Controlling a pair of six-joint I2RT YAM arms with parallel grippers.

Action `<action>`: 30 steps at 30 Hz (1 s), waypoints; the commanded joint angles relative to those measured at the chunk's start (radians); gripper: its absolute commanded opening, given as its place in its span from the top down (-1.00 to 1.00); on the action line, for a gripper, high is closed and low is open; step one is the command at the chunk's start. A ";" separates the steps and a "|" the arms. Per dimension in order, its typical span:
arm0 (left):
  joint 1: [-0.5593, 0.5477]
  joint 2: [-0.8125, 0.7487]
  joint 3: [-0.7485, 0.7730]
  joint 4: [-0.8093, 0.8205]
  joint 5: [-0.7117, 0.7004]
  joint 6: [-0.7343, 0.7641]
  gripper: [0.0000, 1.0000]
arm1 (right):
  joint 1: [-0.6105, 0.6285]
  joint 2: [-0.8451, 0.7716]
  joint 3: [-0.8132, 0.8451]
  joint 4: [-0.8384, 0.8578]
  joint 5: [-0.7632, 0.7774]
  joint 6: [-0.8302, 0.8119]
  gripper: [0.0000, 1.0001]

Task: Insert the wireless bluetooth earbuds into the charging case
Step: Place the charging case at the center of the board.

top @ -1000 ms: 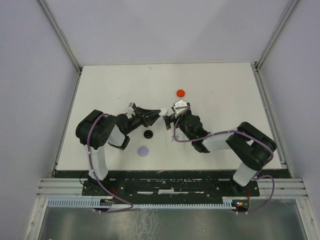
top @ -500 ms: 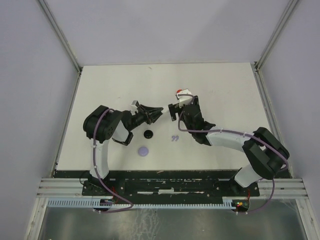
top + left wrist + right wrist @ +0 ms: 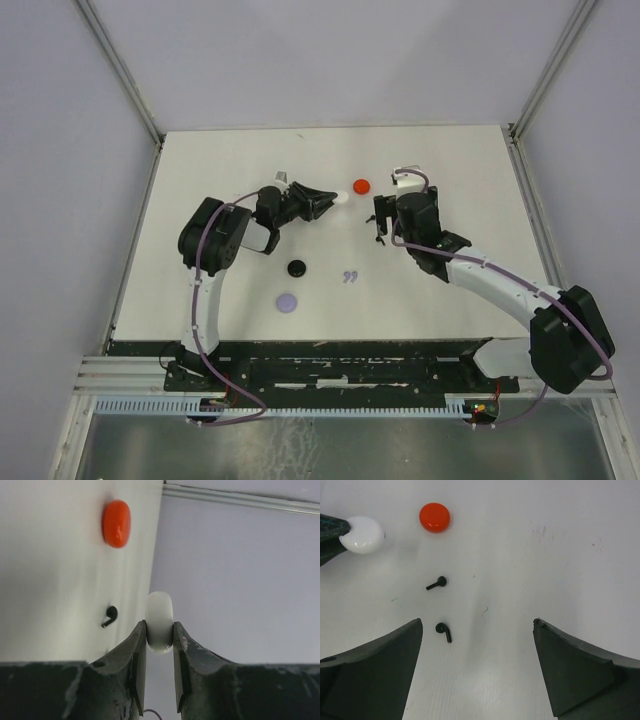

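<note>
Nearest the bases, a pair of lavender earbuds (image 3: 349, 277) is seen lying on the white table (image 3: 480, 170). Farther on, two black earbuds (image 3: 443, 631) are framed by the wide-apart fingers of the right gripper (image 3: 477, 625). A white round case (image 3: 159, 622) is clamped edgewise in the left gripper (image 3: 159, 630), near a red round case (image 3: 361, 186).

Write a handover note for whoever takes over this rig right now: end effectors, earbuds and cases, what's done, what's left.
Left end effector: shut on the white case.
Right end effector: open, over two loose black earbuds.
Lavender earbuds lie loose nearer the bases; red case, black case and lavender case sit on the table.
Done: white case gripped.
Left: every visible earbud is outside a case.
</note>
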 commanded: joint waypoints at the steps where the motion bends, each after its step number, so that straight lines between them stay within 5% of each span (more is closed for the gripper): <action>1: 0.011 -0.012 0.116 -0.329 -0.065 0.283 0.94 | -0.028 -0.039 0.028 -0.061 -0.032 0.027 -0.99; 11: 0.038 0.010 0.289 -0.676 -0.154 0.525 0.93 | -0.040 0.040 0.084 -0.123 -0.153 0.047 -0.97; 19: 0.065 0.030 0.369 -0.831 -0.196 0.627 0.06 | -0.039 0.088 0.112 -0.140 -0.272 0.063 -0.89; 23: 0.083 -0.013 0.358 -0.902 -0.250 0.674 -0.22 | -0.010 0.119 0.131 -0.149 -0.318 0.075 -0.86; 30: 0.130 -0.225 0.147 -0.898 -0.355 0.721 -0.29 | 0.146 0.212 0.222 -0.167 -0.350 0.081 -0.85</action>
